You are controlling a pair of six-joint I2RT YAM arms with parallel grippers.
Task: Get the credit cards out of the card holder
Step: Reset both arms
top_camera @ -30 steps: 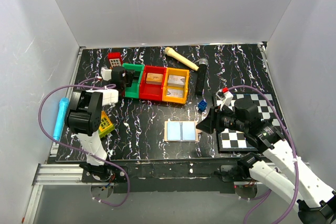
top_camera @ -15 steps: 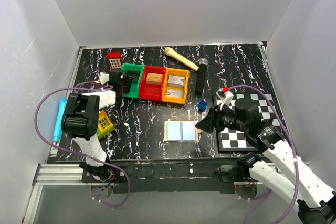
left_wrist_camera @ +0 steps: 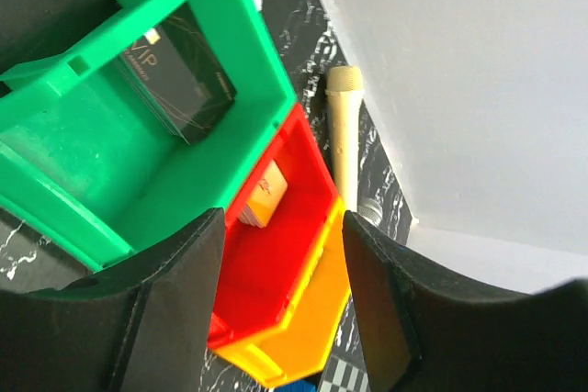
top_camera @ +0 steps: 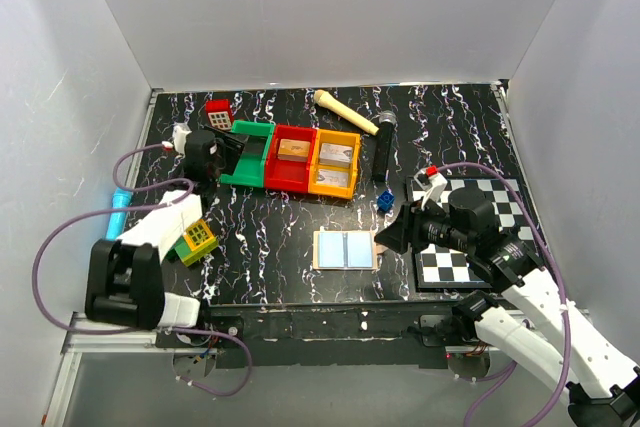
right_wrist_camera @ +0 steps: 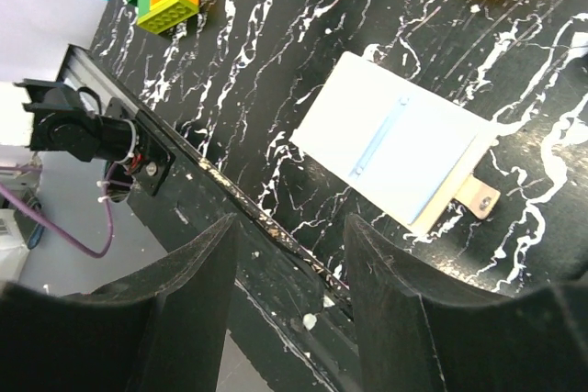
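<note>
**Top view:** the card holder lay open, blue panels up, near the table's front centre. The right gripper hovered just beside it, and the left gripper hung over the green bin.

**Left wrist:** jaws apart and empty, with a dark card leaning in the bin.

**Right wrist:** jaws apart and empty. No credit cards could be seen in the holder.

**Judged step:** withdrawal of the left gripper from the green bin. The next move would be drawing the open grippers back.

Plain white walls enclose a black tabletop streaked with white marbling, evenly lit. An aluminium rail edges its near side.
</note>
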